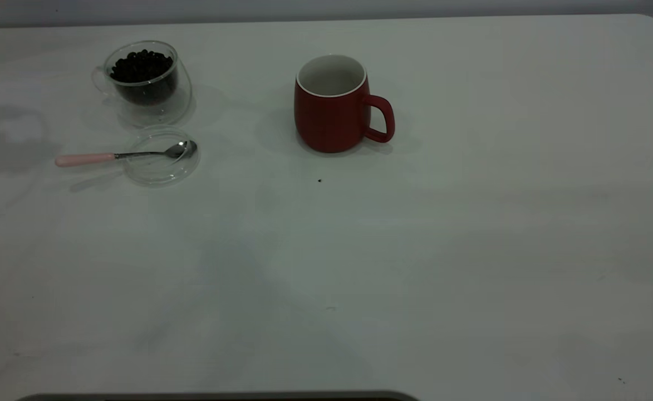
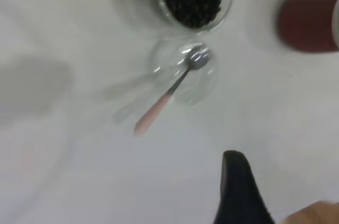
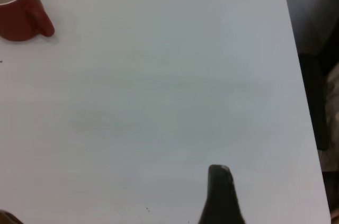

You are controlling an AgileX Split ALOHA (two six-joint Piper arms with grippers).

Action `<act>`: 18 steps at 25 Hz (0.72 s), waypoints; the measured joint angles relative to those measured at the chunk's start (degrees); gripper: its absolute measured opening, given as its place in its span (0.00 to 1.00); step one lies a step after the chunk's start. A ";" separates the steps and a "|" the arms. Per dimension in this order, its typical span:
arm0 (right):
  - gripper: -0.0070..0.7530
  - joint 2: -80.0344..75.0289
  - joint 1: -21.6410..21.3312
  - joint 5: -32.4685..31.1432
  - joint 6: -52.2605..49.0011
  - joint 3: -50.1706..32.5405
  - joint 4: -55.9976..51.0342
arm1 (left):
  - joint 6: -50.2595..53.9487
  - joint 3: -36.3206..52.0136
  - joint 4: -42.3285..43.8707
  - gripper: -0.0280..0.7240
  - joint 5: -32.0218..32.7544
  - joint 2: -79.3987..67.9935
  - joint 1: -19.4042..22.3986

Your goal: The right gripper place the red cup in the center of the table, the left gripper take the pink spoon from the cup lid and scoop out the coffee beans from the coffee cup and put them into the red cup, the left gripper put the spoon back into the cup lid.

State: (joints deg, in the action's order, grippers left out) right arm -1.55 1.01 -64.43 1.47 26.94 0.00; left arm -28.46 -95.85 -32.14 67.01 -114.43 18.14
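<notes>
From outside, the red cup (image 1: 330, 103) stands mid-surface (image 1: 471, 250), empty; neither arm shows. The spoon (image 1: 126, 156) lies across the lid (image 1: 161, 156), beside the bean-filled glass cup (image 1: 143, 82).

Left wrist: the left claw (image 2: 241, 192) hovers well off the spoon (image 2: 169, 94); its opening cannot be told. A sloppy grasp could skid the lid.

Right wrist: the right claw (image 3: 221, 195) is well clear of the cup (image 3: 21, 7), state unclear.
</notes>
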 joint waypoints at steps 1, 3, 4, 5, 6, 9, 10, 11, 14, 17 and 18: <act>0.78 0.00 0.00 0.00 0.00 0.00 0.00 | 2.59 0.00 4.70 0.71 0.00 2.96 -1.62; 0.78 0.00 0.00 0.00 0.00 0.00 0.00 | 8.63 0.00 12.66 0.71 0.00 7.57 -4.78; 0.78 0.00 0.00 0.00 0.00 0.00 0.00 | 11.70 0.00 16.41 0.71 0.00 9.66 -6.54; 0.78 0.00 0.00 0.00 0.00 0.00 0.00 | 14.45 0.31 19.67 0.71 0.00 11.67 -8.29; 0.78 0.00 0.00 0.00 0.00 0.00 0.00 | 17.61 1.13 21.94 0.71 0.00 13.69 -9.70; 0.78 0.00 0.00 0.00 0.00 0.00 0.00 | 23.31 5.57 26.49 0.71 0.00 19.42 -14.41; 0.78 0.00 0.00 0.00 0.00 0.00 0.00 | 24.10 8.04 27.22 0.71 0.00 21.44 -15.94; 0.78 0.00 0.00 0.00 0.00 0.00 0.00 | 24.55 10.80 27.67 0.71 0.00 23.14 -17.36; 0.78 0.00 0.00 0.00 0.00 0.00 0.00 | 24.86 19.66 28.23 0.71 0.00 28.95 -20.31; 0.78 0.00 0.00 0.00 0.00 0.00 0.00 | 24.91 28.39 28.41 0.71 0.00 35.14 -21.53; 0.78 0.00 0.00 0.00 0.00 0.00 0.00 | 24.91 31.39 28.57 0.71 0.00 36.87 -21.81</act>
State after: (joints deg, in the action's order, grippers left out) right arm -1.55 1.01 -64.43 1.47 26.94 0.00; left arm -3.55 -64.46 -3.57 67.01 -77.55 -3.67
